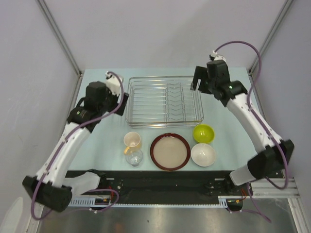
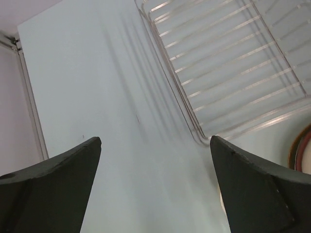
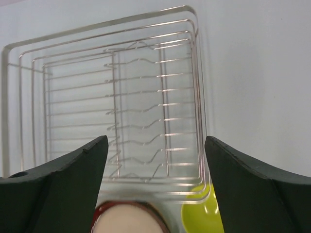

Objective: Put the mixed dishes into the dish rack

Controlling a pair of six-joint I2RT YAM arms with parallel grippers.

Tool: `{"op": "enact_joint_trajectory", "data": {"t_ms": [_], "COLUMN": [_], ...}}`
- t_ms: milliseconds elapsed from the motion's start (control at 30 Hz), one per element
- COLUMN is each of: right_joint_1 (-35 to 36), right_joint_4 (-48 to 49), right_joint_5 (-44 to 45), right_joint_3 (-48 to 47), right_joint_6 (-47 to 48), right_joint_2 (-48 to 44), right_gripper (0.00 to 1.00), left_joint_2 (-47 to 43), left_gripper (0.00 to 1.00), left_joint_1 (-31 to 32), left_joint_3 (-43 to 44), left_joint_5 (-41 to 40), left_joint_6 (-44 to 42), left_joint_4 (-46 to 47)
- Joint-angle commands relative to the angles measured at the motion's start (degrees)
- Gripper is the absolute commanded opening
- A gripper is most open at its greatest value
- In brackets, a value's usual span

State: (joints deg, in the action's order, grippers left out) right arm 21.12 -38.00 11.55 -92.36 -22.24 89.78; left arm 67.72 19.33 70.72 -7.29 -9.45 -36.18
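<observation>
Silver wire dish rack [image 1: 150, 102] stands mid-tabletop [image 1: 109, 138] from above, with the mug [image 1: 132, 140], glass [image 1: 134, 158], red-brown dish [image 1: 169, 135], lime-green bowl [image 1: 203, 133] and white bowl [image 1: 203, 154] just before it. Left wrist: the left pincer [image 2: 155, 141] gapes apart, empty, over tabletop beside the rack's corner. Right wrist: the right pincer [image 3: 155, 141] is likewise apart, empty, pointed at the rack.

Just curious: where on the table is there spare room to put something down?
The dish rack is empty. Bare table lies left of it, and right of the green bowl and white bowl. Between mug and bowls, along the rack's near side, it is crowded.
</observation>
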Motion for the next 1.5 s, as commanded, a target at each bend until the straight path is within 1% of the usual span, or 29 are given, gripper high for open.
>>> {"op": "enact_joint_trajectory", "data": {"t_ms": [0,33,67,133,200,300,333,433,533,633,700,800,967,1167,1267,1467], "right_joint_1": [3.21,6.09,8.04,12.6,13.94,12.37,11.49,10.25,9.64,9.72,9.55,8.5,6.65,4.37,2.96,-1.0], "right_joint_4": [-5.06,-7.5,-8.66,-10.85,-12.27,-14.73,-14.82,-15.43,-19.55,-22.72,-22.82,-21.42,-19.31,-12.99,-9.04,-1.65], "right_joint_5": [1.17,2.15,2.94,3.92,4.53,7.07,6.91,8.74,12.7,15.6,16.13,16.57,18.33,17.71,16.32,10.52], "right_joint_3": [10.25,11.22,12.28,16.14,20.43,25.19,28.34,32.49,33.03,34.26,36.01,38.65,43.04,46.47,48.32,51.22], "right_joint_6": [-2.81,-2.98,-3.33,-5.61,-7.98,-13.6,-16.4,-20.89,-23.37,-27.32,-28.47,-29.26,-32.5,-33.13,-32.34,-30.76], "right_joint_2": [-10.31,-12.67,-13.74,-16.03,-18.58,-20.78,-21.48,-23.68,-22.98,-22.28,-22.36,-22.89,-23.86,-23.25,-22.37,-22.89], "right_gripper": [0.82,0.81,0.8,0.8,0.79,0.8,0.8,0.79,0.78,0.78,0.78,0.77,0.72,0.68,0.67,0.68], "left_joint_2": [-11.63,-13.3,-16.89,-19.63,-21.22,-20.36,-20.0,-17.55,-15.09,-14.81,-15.16,-15.6,-16.13,-15.96,-16.13,-15.96], "left_gripper": [1.0,1.0,1.0,1.0,1.0,1.0,1.0,1.0,1.0,1.0,1.0,1.0,1.0,1.0,1.0,1.0], "left_joint_1": [-0.17,-0.17,-0.17,-0.17,-0.09,0.0,0.0,1.14,2.29,2.46,2.64,2.64,2.64,2.64,2.64,2.64], "left_joint_3": [-10.67,-14.43,-15.86,-18.58,-18.95,-17.11,-16.5,-11.5,-8.5,-8.66,-9.19,-9.72,-8.93,-8.32,-7.7,-7.96], "left_joint_5": [5.62,5.71,6.32,6.24,5.62,6.14,6.58,6.85,5.71,5.8,5.62,5.44,4.39,3.6,3.69,4.3], "left_joint_6": [-7.15,-8.81,-9.7,-10.41,-10.76,-10.24,-10.23,-10.23,-10.15,-9.88,-9.45,-9.18,-9.62,-9.62,-9.53,-8.92], "left_joint_4": [-6.97,-7.67,-8.11,-8.64,-8.9,-9.34,-9.26,-8.99,-9.17,-8.47,-7.85,-7.32,-7.23,-7.5,-7.67,-8.29]}}
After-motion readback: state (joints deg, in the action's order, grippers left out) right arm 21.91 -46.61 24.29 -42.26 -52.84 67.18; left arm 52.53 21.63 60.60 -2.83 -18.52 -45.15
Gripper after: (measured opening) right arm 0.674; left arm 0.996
